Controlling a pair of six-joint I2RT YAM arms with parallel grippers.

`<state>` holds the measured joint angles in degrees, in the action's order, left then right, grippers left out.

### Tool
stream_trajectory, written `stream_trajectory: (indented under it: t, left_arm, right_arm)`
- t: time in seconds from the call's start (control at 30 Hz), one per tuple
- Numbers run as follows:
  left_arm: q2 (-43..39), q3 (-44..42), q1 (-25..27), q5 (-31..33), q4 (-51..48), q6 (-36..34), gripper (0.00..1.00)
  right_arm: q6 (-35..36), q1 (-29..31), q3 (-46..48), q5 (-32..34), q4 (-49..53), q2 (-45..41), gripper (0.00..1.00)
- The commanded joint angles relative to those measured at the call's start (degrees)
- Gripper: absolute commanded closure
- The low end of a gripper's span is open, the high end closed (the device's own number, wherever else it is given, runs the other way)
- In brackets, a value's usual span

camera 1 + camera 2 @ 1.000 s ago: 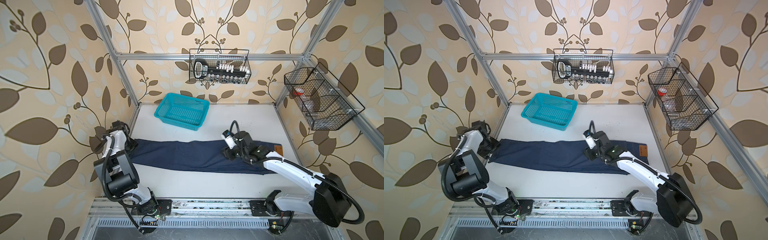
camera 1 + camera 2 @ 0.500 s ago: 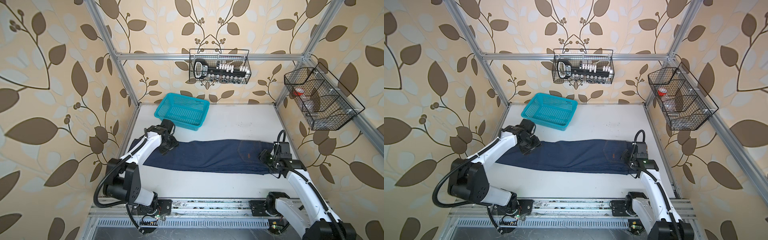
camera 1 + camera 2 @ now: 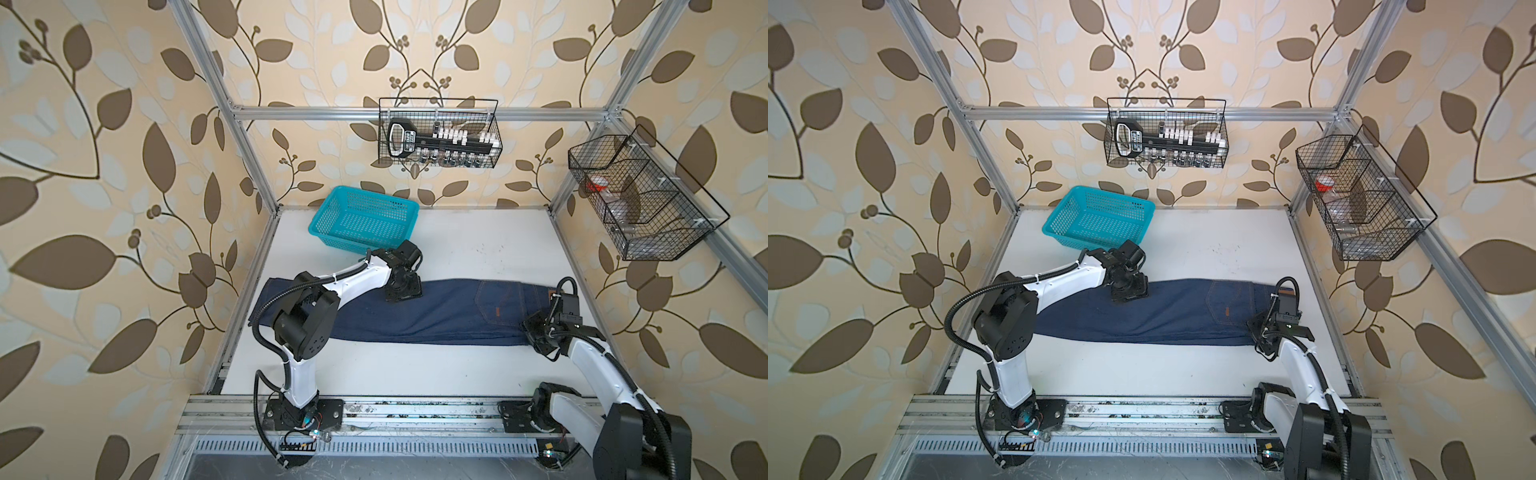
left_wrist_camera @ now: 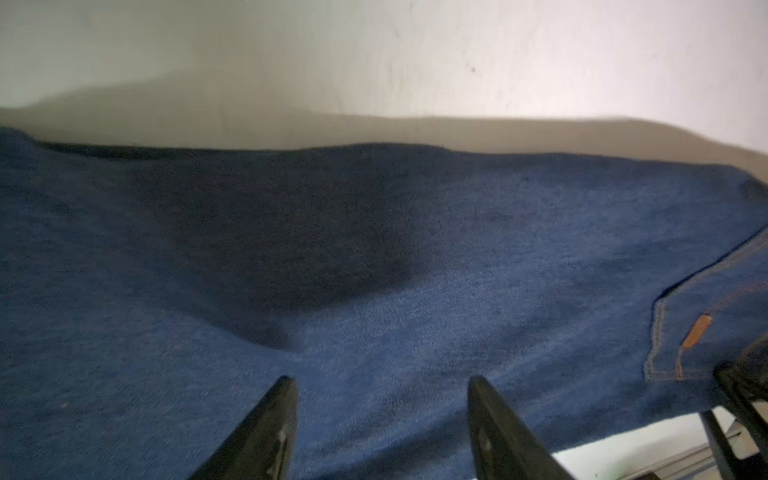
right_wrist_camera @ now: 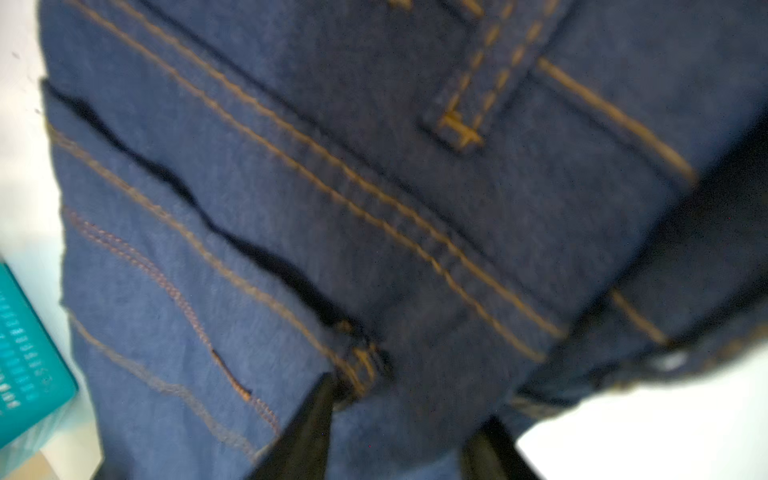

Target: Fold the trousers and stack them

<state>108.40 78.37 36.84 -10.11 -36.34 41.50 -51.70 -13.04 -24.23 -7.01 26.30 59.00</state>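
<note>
Left gripper, fingers apart, sits over the trousers, which lie flat across the table. Right gripper straddles the waistband; whether it grips is unclear. Behind stands a teal basket. Of the 2 wall baskets, the back wire basket holds a black tool and the side wire basket a red-and-white object.

A robotics lab cell is shown. A white table is enclosed by an aluminium frame and backed with leaf-patterned wallpaper. The left arm and the right arm are mounted on a slotted rail. A wire basket is hung on the back bar, and a second wire basket at the side.
</note>
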Motion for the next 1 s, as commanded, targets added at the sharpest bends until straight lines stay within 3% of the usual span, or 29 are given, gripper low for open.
stream_trajectory:
  t: [0.0, 0.1, 0.27, 0.4, 0.5, 0.67, 0.77, 0.87, 0.97]
  left_arm:
    - [0.61, -1.1, 0.11, -2.24, 0.67, -3.09, 0.35]
    - [0.83, -2.84, 0.12, -1.61, 0.31, -4.39, 0.35]
    - [2.78, -3.85, 0.11, -1.39, -0.06, -5.52, 0.35]
    - [4.45, -2.77, -0.27, -0.78, -1.2, -6.25, 0.36]
    - [4.38, -1.67, -0.32, -1.09, -1.83, -6.92, 0.36]
    - [5.77, -1.08, -0.9, -0.87, -3.39, -8.79, 0.36]
    - [5.77, -1.22, -1.4, -0.66, -4.39, -10.3, 0.36]
    - [5.09, -1.49, -2.9, -1.79, -4.83, -11.23, 0.36]
    - [3.95, 0.06, -3.31, -2.11, -6.81, -13.5, 0.36]
  right_arm:
    - [-0.01, -0.33, -0.94, -1.17, -3.12, 1.17, 0.77]
    - [2.32, 0.14, -4.28, 1.36, 2.42, -2.23, 0.94]
    - [5.82, 0.04, -6.91, 2.74, 10.08, -6.72, 0.97]
    - [3.58, 0.12, -6.11, 1.05, 14.21, -10.58, 0.98]
    - [1.84, 0.0, -3.95, 3.86, 19.32, -12.97, 0.98]
    - [0.3, -1.9, 2.54, 4.77, 11.85, -9.11, 0.8]
    - [1.86, -2.0, 1.03, 4.79, 9.63, -3.46, 0.75]
    - [2.02, -1.99, -0.47, 7.15, 12.87, -1.62, 0.73]
    - [1.52, -2.0, -3.09, 9.34, 17.76, -4.98, 0.62]
